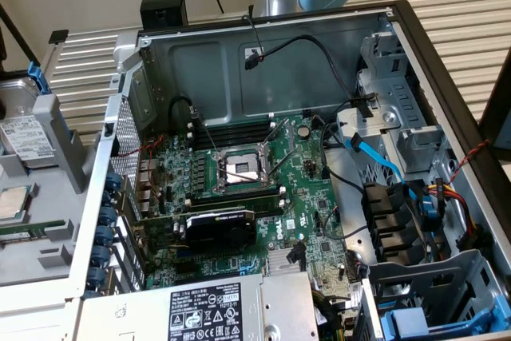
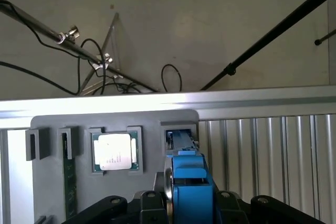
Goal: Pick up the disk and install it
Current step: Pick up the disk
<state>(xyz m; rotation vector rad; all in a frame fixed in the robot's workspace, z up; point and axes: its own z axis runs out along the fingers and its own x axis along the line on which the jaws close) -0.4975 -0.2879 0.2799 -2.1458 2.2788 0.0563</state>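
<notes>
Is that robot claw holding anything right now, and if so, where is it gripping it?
It seems to hold the disk, standing on edge: the gripper clamps it from both sides at the near end of its blue carrier.

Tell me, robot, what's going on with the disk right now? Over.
Gripper shut on the disk, held on edge. Disk at the grey tray near the chip, not in the computer yet. Loose cables around the drive bays.

**Open computer case (image 1: pixel 207 69) beside a grey tray (image 1: pixel 48 253)**
The disk (image 1: pixel 25 137) is seen in the tray at the exterior view's left, near a processor chip (image 1: pixel 11 202); a motherboard (image 1: pixel 239 173) is exposed inside the case.
</notes>
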